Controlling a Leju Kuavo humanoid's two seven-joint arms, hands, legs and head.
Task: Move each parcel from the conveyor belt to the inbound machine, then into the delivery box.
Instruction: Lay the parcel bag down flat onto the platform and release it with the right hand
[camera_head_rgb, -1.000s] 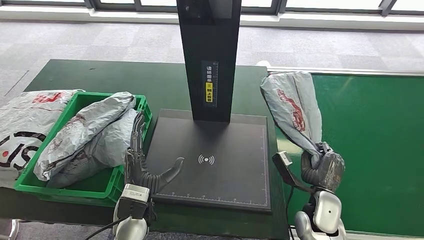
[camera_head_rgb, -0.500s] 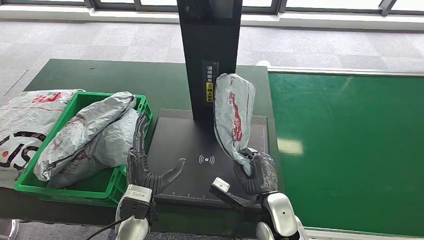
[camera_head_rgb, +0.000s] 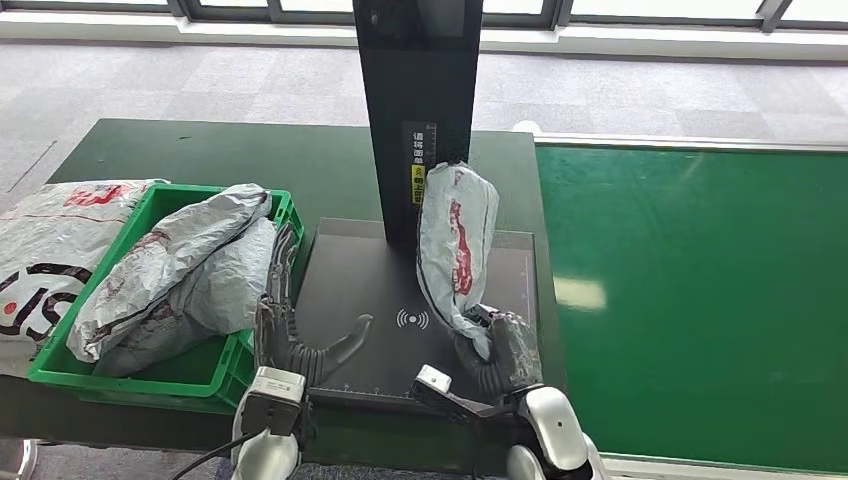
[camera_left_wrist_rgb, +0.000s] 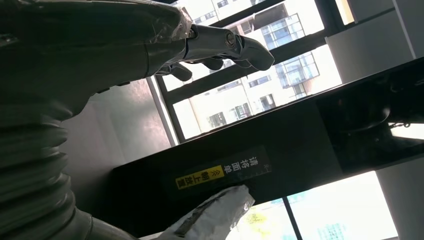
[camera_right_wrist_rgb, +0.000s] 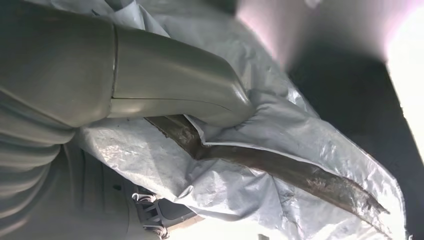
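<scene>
Parcel (camera_head_rgb: 452, 240), a crinkled grey plastic mailer with red print, stands upright at centre frame over the flat black inbound machine (camera_head_rgb: 420, 330), gripped at its lower end by the right hand (camera_head_rgb: 497, 350). Behind it rises the machine's dark post (camera_head_rgb: 418, 100). Left hand (camera_head_rgb: 290, 330) rests spread, holding nothing, beside the green delivery box (camera_head_rgb: 190, 370), lower left, holding wrinkled grey parcels (camera_head_rgb: 180, 270).

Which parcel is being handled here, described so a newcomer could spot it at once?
Find the black machine with its tall post at the centre of the green table. Over its flat pad, the right hand grips a grey parcel with red print by its lower end. It alone stands upright; the other parcels lie in the green box or beside it.
</scene>
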